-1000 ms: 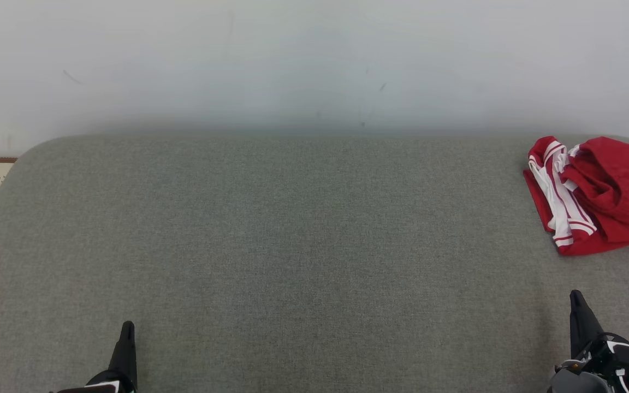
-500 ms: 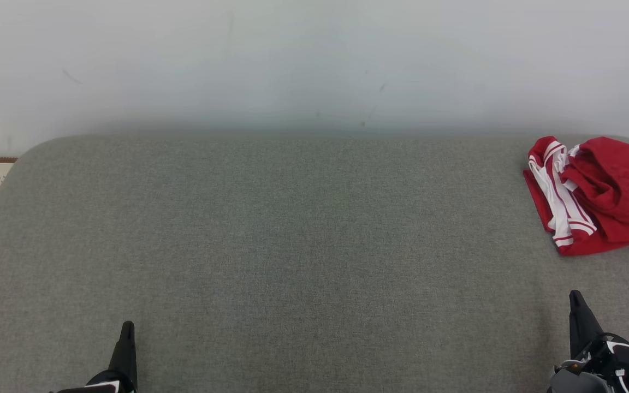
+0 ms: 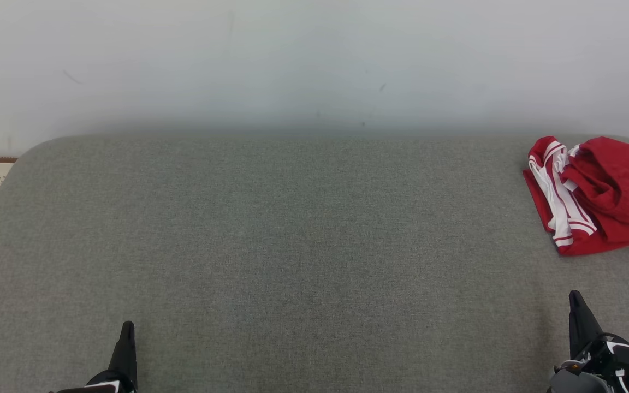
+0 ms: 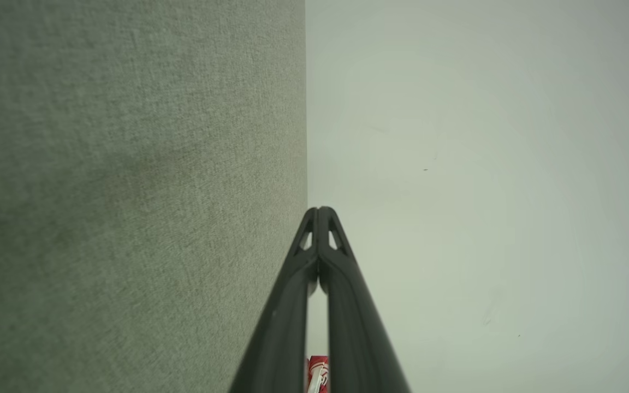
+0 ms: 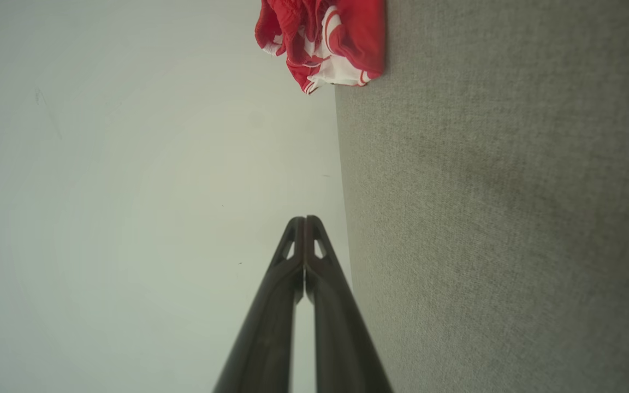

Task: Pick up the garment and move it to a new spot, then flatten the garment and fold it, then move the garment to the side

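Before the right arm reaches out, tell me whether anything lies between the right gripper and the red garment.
Nothing visible does. Bare grey fabric surface runs from the right gripper, jaws shut, up to the crumpled red garment near the far right edge.

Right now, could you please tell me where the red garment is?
In the head view the red garment lies crumpled at the far right corner of the grey surface, near the wall, ahead of the right gripper and apart from it.
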Tool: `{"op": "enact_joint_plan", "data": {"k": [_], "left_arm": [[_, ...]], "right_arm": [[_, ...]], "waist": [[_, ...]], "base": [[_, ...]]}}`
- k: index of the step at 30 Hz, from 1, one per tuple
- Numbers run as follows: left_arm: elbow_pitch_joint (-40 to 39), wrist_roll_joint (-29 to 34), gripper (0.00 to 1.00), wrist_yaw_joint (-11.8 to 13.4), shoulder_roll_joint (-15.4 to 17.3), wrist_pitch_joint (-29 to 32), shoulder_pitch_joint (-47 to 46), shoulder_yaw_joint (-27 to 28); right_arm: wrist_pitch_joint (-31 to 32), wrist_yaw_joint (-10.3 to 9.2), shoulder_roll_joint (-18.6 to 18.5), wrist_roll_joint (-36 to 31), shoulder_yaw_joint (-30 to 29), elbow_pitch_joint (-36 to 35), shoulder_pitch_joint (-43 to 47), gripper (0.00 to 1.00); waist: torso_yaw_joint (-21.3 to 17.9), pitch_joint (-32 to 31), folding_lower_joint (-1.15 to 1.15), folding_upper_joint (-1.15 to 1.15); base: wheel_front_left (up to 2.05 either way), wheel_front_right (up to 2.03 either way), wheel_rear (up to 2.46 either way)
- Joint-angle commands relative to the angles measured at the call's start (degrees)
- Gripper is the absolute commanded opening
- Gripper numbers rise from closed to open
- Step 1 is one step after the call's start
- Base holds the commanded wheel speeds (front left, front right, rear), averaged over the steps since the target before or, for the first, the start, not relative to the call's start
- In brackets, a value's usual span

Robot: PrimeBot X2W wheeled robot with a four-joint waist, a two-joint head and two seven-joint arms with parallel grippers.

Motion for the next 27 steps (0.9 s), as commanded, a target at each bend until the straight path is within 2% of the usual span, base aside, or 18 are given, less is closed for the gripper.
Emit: {"op": "enact_joint_plan", "data": {"k": [1, 27], "left_arm": [[0.2, -0.1, 0.00, -0.1, 0.0, 0.2, -0.7, 0.1], [0.2, -0.1, 0.00, -0.1, 0.0, 0.2, -0.7, 0.1]], "right_arm": [[0.2, 0.02, 0.1, -0.5, -0.1, 0.0, 0.0, 0.00], [0.4, 0.02, 0.2, -0.7, -0.3, 0.0, -0.1, 0.00]], "waist": [[0.0, 0.0, 0.00, 0.00], [0.0, 0.0, 0.00, 0.00]], "base": [[0.00, 0.00, 0.00], [0.00, 0.00, 0.00]]}}
